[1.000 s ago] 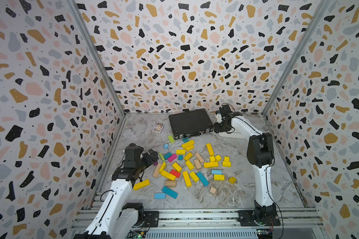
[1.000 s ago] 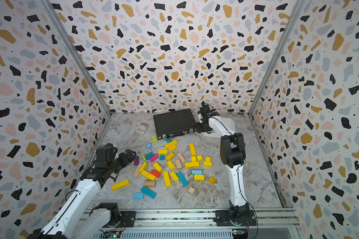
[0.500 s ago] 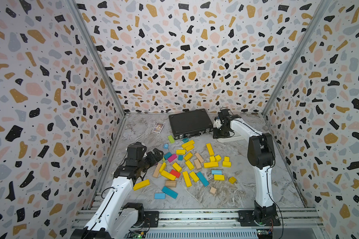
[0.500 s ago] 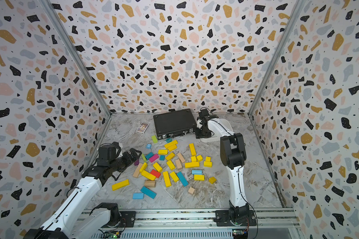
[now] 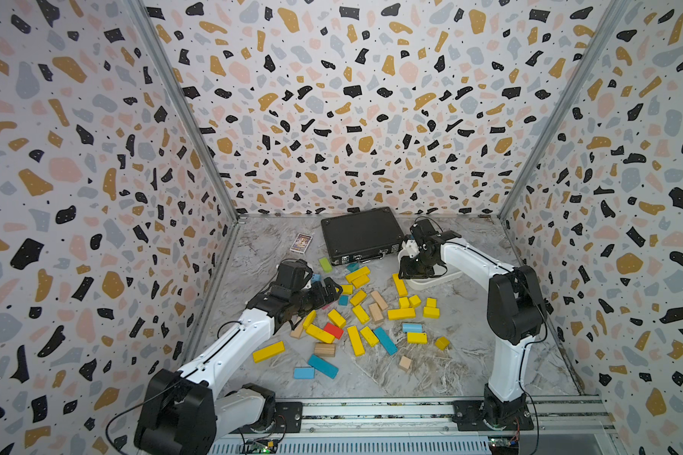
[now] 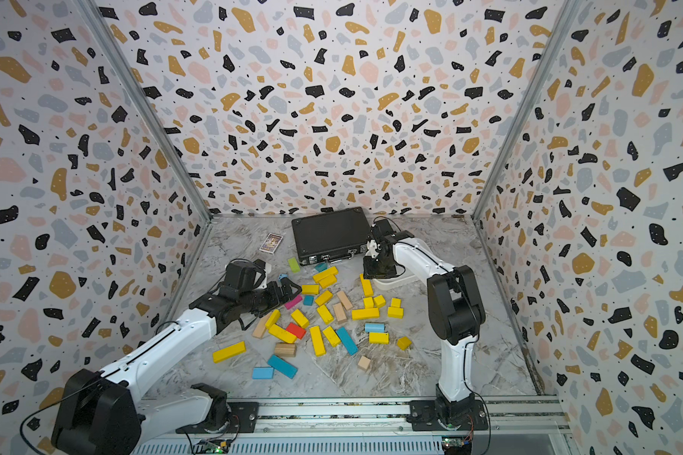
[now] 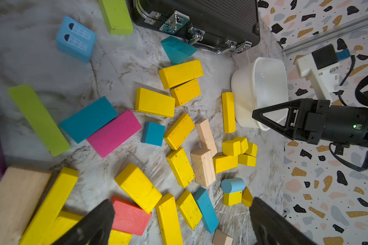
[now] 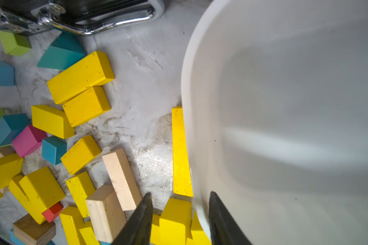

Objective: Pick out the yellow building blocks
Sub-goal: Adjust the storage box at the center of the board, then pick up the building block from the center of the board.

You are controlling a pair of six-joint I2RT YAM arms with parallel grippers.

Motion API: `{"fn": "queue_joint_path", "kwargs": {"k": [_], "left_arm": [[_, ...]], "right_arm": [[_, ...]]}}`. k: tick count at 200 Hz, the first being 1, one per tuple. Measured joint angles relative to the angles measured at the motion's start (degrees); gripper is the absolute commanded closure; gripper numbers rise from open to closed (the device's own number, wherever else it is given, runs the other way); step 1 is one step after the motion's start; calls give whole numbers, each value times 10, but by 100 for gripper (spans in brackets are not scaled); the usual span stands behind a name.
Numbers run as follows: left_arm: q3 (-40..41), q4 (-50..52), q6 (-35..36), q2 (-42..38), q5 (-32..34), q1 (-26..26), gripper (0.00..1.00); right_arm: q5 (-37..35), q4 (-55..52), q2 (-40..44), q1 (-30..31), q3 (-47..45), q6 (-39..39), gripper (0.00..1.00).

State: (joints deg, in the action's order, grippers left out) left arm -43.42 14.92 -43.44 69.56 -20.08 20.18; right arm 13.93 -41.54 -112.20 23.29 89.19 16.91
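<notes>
Many yellow building blocks [image 5: 401, 314] [image 6: 365, 313] lie scattered mid-table among other colours. A long yellow bar [image 8: 180, 148] rests against a white tub [image 5: 434, 280] [image 8: 285, 106]. My right gripper [image 5: 407, 272] [image 8: 180, 203] is open over the tub's near rim, with one finger inside and the other outside. Yellow cubes [image 8: 174, 220] sit on the table below the gap. My left gripper [image 5: 328, 292] [image 7: 183, 214] hangs wide open and holds nothing above the pile's left side, over a red block [image 7: 130, 216] and yellow bars [image 7: 168, 218].
A black case [image 5: 361, 234] and a small card box [image 5: 301, 242] lie at the back. Lime-green [image 5: 325, 264], teal [image 5: 385, 340], pink [image 7: 114, 133] and tan [image 5: 375, 313] blocks mix with the yellow ones. One yellow bar [image 5: 268, 351] lies apart at front left. Patterned walls close three sides.
My left arm has reached further right, over the pile's edge. My right gripper has come forward from beside the case, pulling the tub with it.
</notes>
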Motion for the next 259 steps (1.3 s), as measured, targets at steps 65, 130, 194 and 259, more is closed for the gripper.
{"fn": "queue_joint_path", "kwargs": {"k": [65, 130, 194, 259], "left_arm": [[-59, -16, -7, 87, -1, 65, 2], [-127, -44, -3, 108, 39, 150, 2], [-109, 14, 8, 62, 167, 147, 0], [-58, 45, -15, -13, 202, 83, 0]], "right_arm": [[-111, -16, 97, 0, -3, -85, 46], [-107, -50, 232, 40, -174, -123, 45], [-50, -14, 303, 99, -272, -286, 42], [-30, 12, 203, 139, -235, -563, 44]]}}
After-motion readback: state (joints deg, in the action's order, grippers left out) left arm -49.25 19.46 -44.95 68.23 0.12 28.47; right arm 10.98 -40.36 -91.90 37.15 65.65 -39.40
